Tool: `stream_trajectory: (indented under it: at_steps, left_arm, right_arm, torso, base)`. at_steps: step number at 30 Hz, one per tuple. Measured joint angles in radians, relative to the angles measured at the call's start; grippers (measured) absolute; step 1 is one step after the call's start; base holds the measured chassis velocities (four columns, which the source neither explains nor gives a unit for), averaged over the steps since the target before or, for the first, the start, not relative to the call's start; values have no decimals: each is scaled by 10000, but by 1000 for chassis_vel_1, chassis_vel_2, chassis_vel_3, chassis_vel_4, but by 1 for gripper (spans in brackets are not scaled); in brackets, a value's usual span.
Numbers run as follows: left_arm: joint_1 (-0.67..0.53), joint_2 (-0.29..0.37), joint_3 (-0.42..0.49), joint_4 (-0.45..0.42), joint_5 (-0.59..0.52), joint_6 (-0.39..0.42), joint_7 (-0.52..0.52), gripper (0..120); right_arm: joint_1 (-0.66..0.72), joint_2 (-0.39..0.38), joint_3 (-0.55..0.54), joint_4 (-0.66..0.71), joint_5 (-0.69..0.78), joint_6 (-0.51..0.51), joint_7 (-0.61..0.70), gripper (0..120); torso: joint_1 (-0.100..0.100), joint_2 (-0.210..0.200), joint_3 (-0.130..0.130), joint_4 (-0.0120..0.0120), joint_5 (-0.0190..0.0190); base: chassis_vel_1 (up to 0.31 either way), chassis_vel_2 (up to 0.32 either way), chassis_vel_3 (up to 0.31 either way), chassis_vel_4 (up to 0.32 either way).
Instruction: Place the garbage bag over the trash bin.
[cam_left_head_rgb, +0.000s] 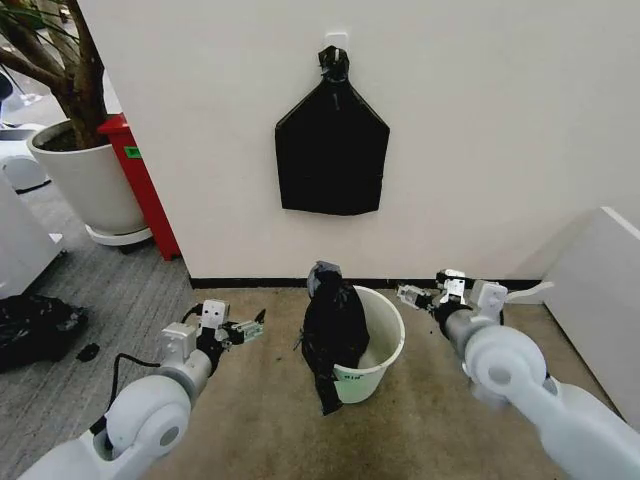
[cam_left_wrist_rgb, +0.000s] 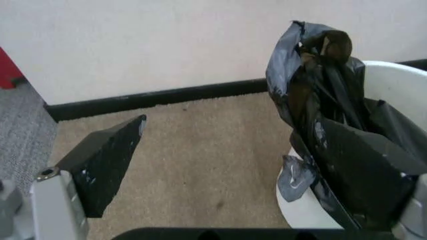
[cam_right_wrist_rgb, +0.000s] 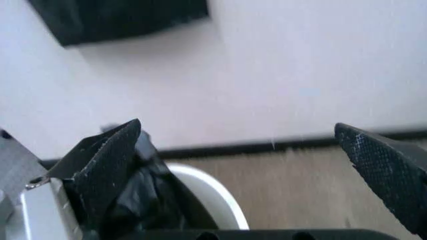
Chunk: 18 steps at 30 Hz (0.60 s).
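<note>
Wall (cam_left_head_rgb: 480, 120) ahead, white, with a flat black bundle (cam_left_head_rgb: 331, 150) hung on a hook; dark baseboard (cam_left_head_rgb: 250, 283) below. Carpet floor (cam_left_head_rgb: 250, 420) carries everything. White panel (cam_left_head_rgb: 600, 290) closes the right side; a big plant pot (cam_left_head_rgb: 90, 185) and red cabinet (cam_left_head_rgb: 145, 180) stand well off to the left, a lumpy dark bag (cam_left_head_rgb: 35, 328) on the floor in front of them.

Trash bin (cam_left_head_rgb: 380, 345) sits near the baseboard, between the two arms. Garbage bag (cam_left_head_rgb: 334, 330) is bunched over the bin's left rim: part slumps inside, part hangs down the outer wall, top tuft standing above the rim. Mouth of the bin is mostly uncovered.

Left hand (cam_left_head_rgb: 245, 330) waits just left of the bag, fingers spread wide, empty. Right hand (cam_left_head_rgb: 418, 297) sits beside the bin's right rim, fingers wide apart, holding nothing.

Judgement: step in hand is regrasping; the bag is dropped on, not yet spread. Next move calls for pinching the bag's edge and drawing it across to the far rim.

Room: open carpet on the near side and left; tighter toward the wall and right panel.
</note>
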<state>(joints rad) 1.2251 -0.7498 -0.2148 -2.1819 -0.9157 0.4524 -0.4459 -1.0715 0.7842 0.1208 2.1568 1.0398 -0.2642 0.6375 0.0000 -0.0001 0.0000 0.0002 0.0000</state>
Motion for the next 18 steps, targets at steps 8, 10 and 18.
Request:
stream_trajectory:
  at_steps: [8,10,18]
  left_arm:
    - [-2223,55,295,223,-2090,1392,-843,100]
    - [-2700,122,546,223,-2853,2004,-1189,100]
    - [-4046,-128,1896,469,-4441,2914,-2422,100]
  right_arm:
    - [-1410,412,372,21,-2454,900,-1189,100]
    - [-1599,509,407,105,-2551,947,-1150,100]
    - [-1576,607,442,251,-2253,944,-772,100]
  torso:
    - [0,0,0,-6,2]
    - [0,0,0,-3,1]
    - [0,0,0,-2,0]
  base:
    - [0,0,0,0]
    - [0,0,0,0]
    - [0,0,0,0]
